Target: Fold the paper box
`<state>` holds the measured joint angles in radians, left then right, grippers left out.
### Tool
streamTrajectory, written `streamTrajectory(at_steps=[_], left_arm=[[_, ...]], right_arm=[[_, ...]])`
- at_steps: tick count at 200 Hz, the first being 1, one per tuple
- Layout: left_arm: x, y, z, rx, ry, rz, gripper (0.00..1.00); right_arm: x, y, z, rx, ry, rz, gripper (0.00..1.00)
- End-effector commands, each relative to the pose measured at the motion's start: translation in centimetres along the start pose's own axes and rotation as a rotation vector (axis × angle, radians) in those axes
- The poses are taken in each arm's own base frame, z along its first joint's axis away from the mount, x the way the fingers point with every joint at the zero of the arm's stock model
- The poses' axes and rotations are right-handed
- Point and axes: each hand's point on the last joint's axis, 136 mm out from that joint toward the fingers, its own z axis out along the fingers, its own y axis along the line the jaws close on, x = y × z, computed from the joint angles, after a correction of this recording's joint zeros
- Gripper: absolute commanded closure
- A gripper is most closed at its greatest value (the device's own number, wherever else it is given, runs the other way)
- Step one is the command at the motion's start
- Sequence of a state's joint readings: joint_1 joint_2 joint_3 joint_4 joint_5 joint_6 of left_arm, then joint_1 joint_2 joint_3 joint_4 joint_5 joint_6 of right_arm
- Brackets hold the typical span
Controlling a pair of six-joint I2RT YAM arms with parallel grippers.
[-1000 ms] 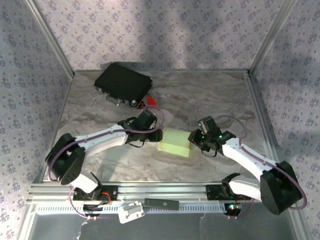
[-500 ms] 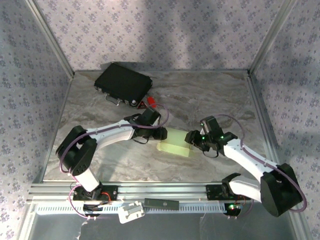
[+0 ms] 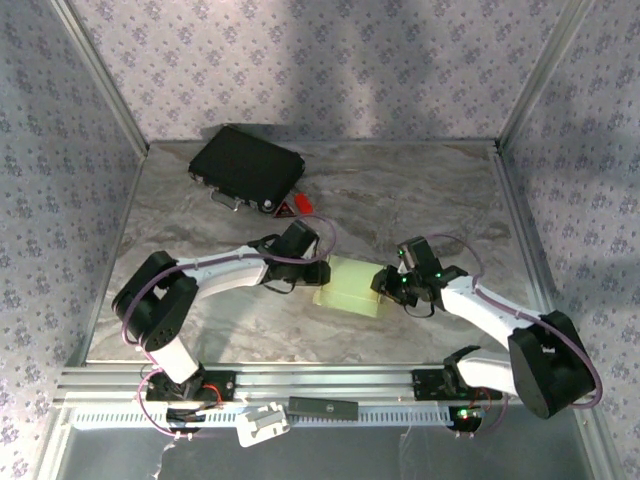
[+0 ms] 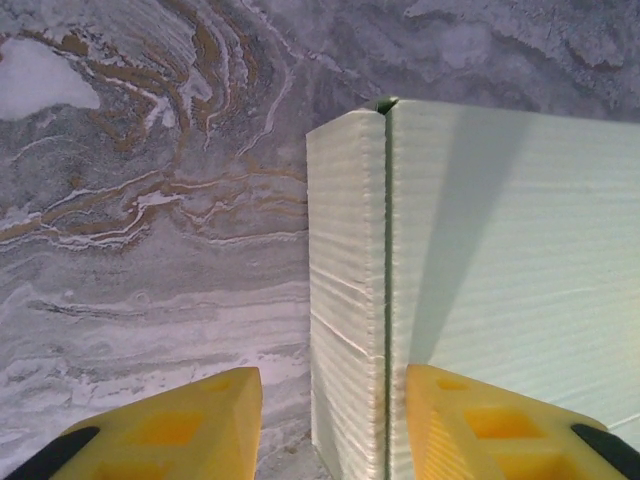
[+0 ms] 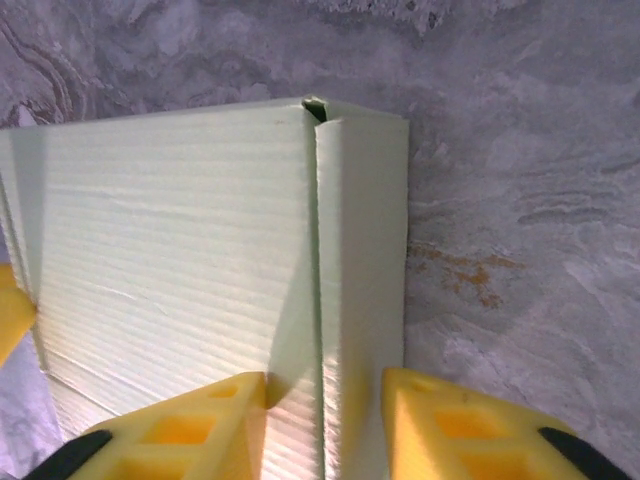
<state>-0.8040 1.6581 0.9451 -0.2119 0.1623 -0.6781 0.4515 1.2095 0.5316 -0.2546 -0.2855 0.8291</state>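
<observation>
1. The box (image 3: 348, 286) sits mid-surface (image 3: 430, 200), with its side walls up.
2. The left end effector (image 4: 335, 425) straddles the left wall, part open, with a gap on its outer side. The right end effector (image 5: 325, 425) straddles the right wall and is narrow; I cannot tell whether it pinches.
3. Likely step: pressing the side walls home. The next move calls for an even squeeze from both sides.
4. There is free room near and far of the box. The case (image 3: 247, 166) lies well apart, far left.

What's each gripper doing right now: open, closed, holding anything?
Left gripper: open, straddling the paper box side wall, gap showing on one side.
Right gripper: straddles the opposite wall; whether it grips cannot be told.
</observation>
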Motion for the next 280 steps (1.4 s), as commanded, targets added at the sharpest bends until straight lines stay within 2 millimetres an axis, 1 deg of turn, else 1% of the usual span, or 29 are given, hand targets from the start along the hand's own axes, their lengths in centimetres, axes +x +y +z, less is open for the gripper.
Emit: streamTrajectory(at_steps=[1, 23, 40, 46, 73, 106, 131, 156, 185, 211, 229, 262, 280], left_arm=[[-0.1, 0.5, 0.6, 0.002, -0.004, -0.009, 0.62], [0.1, 0.8, 0.8, 0.004, -0.001, -0.016, 0.63], [0.2, 1.0, 0.8, 0.005, -0.003, -0.020, 0.64], [0.2, 1.1, 0.8, 0.006, -0.003, -0.023, 0.66], [0.1, 1.5, 0.6, 0.018, -0.018, -0.036, 0.67], [-0.3, 1.3, 0.1, 0.102, -0.053, -0.045, 0.67], [-0.2, 1.7, 0.1, 0.129, -0.064, -0.058, 0.68], [0.0, 2.2, 0.3, 0.139, -0.058, -0.072, 0.69], [0.1, 2.2, 0.3, 0.144, -0.057, -0.078, 0.69], [0.1, 2.3, 0.3, 0.140, -0.060, -0.079, 0.69], [0.2, 2.3, 0.2, 0.139, -0.060, -0.081, 0.69], [-0.2, 2.2, -0.1, 0.142, -0.074, -0.080, 0.69], [-0.6, 1.8, -0.7, 0.148, -0.092, -0.079, 0.67]], right_arm=[[0.3, -1.3, 0.5, 0.030, 0.017, 0.008, 0.68], [0.2, -1.4, 0.6, 0.028, 0.022, 0.009, 0.69], [0.1, -1.1, 0.4, 0.016, 0.021, 0.003, 0.67], [0.0, -0.9, 0.3, 0.012, 0.021, 0.001, 0.65], [-0.5, -0.4, -0.9, -0.009, -0.002, -0.027, 0.54], [-0.9, 0.3, -1.9, -0.078, -0.023, -0.100, 0.41], [-0.8, 1.2, -1.9, -0.163, 0.000, -0.129, 0.34], [-0.7, 2.3, -1.3, -0.244, 0.041, -0.132, 0.30], [-0.6, 3.7, -0.6, -0.335, 0.071, -0.116, 0.29], [-0.5, 3.9, 0.0, -0.367, 0.073, -0.065, 0.30], [-0.3, 4.5, 0.2, -0.401, 0.078, -0.037, 0.33], [-0.2, 5.1, 0.6, -0.398, 0.083, 0.012, 0.39], [-0.4, 5.0, 0.9, -0.386, 0.082, 0.067, 0.44]])
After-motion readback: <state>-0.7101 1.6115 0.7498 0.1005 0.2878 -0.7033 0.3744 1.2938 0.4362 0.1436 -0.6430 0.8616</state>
